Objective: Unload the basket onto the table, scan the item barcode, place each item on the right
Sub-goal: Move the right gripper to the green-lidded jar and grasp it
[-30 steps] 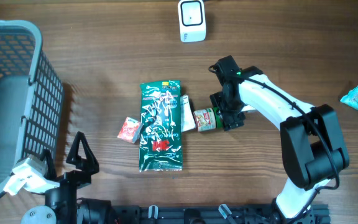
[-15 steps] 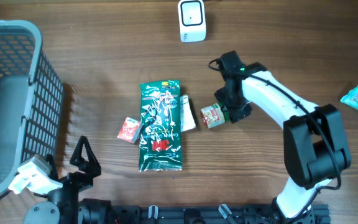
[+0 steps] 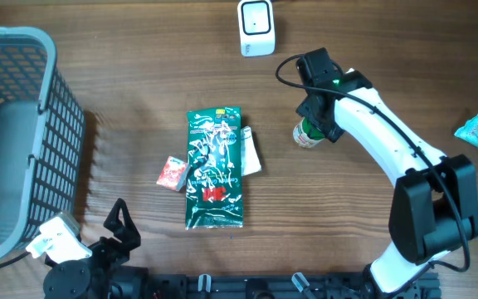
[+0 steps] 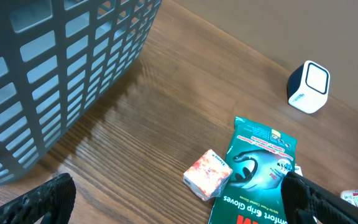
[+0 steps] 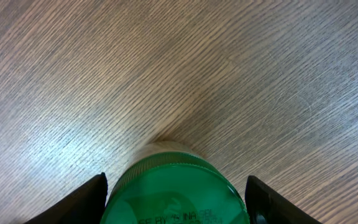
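Close to the near edge, toward the left corner, the left gripper (image 3: 121, 227) is seen spread to its widest, with nothing between its fingers. Toward the middle of the table a green glove packet (image 3: 214, 168) is laid lengthwise, with a small red box (image 3: 171, 173) just beside its left side and a white tube (image 3: 251, 154) just beside its right. Farther right, the green-lidded jar (image 3: 304, 135) is clasped between the partly closed fingers of the right gripper (image 5: 176, 202) (whether it is clear of the wood cannot be told). A grey basket (image 3: 60, 116) is set along the left edge. At the far edge the white scanner (image 3: 256, 27) is stood, well apart from the jar.
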Action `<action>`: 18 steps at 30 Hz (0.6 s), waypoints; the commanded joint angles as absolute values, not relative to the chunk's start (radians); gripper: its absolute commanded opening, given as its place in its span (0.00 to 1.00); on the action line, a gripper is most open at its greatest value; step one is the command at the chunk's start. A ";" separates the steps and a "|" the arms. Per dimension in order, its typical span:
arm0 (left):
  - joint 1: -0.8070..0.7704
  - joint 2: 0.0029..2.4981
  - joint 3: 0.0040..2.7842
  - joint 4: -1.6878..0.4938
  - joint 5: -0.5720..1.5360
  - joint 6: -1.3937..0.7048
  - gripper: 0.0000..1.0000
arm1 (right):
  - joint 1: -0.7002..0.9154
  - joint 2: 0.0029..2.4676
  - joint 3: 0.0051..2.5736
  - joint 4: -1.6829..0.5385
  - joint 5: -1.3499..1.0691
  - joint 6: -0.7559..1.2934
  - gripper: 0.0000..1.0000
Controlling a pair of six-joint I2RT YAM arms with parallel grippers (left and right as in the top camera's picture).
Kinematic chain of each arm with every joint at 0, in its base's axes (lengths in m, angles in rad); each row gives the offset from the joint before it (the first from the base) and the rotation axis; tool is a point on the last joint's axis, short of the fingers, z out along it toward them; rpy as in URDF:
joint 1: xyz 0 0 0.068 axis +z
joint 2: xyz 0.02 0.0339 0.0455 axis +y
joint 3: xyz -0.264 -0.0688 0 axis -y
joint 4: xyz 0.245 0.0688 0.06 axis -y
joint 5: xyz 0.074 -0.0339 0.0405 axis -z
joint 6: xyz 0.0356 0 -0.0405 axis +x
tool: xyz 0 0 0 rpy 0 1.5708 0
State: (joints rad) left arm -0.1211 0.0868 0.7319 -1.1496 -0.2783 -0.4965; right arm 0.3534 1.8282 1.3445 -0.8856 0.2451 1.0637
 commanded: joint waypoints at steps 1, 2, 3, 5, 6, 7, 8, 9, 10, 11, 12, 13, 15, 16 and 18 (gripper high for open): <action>-0.116 0.083 0.730 -1.149 -0.270 -0.505 1.00 | 0.402 1.798 1.369 -0.892 0.315 1.027 0.52; -0.116 0.083 0.730 -1.149 -0.270 -0.505 1.00 | 0.420 1.797 1.369 -0.903 0.337 1.023 0.55; -0.116 0.083 0.730 -1.149 -0.270 -0.505 1.00 | 0.432 1.795 1.369 -0.912 0.345 1.021 0.59; -0.116 0.083 0.730 -1.149 -0.270 -0.505 1.00 | 0.447 1.777 1.371 -0.950 0.337 1.020 0.79; -0.116 0.083 0.730 -1.149 -0.270 -0.505 1.00 | 0.447 1.764 1.375 -0.972 0.332 1.020 0.82; -0.116 0.083 0.730 -1.149 -0.270 -0.505 1.00 | 0.447 1.744 1.383 -0.999 0.329 1.015 0.87; -0.116 0.083 0.730 -1.149 -0.270 -0.505 1.00 | 0.447 1.725 1.391 -1.011 0.324 0.991 0.88; -0.116 0.083 0.730 -1.149 -0.270 -0.505 1.00 | 0.447 1.696 1.407 -1.015 0.312 0.924 0.95; -0.116 0.083 0.730 -1.149 -0.270 -0.505 1.00 | 0.447 1.674 1.419 -1.018 0.299 0.868 1.00; -0.116 0.083 0.730 -1.149 -0.270 -0.505 1.00 | 0.447 1.647 1.436 -1.030 0.261 0.794 0.99; -0.116 0.083 0.730 -1.149 -0.270 -0.505 1.00 | 0.446 1.628 1.451 -1.055 0.224 0.787 1.00; -0.116 0.083 0.730 -1.149 -0.270 -0.505 1.00 | 0.443 1.612 1.460 -1.085 0.182 0.838 1.00; -0.116 0.083 0.730 -1.149 -0.270 -0.505 1.00 | 0.426 1.599 1.462 -1.211 0.047 1.193 1.00; -0.116 0.083 0.730 -1.149 -0.270 -0.505 1.00 | 0.421 1.604 1.461 -1.252 0.005 1.345 1.00; -0.116 0.083 0.730 -1.149 -0.270 -0.505 1.00 | 0.419 1.617 1.457 -1.268 -0.053 1.596 1.00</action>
State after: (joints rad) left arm -0.1211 0.0868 0.7319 -1.1522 -0.2783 -0.4965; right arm 0.4278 1.6043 1.4574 -1.2613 0.0868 1.1820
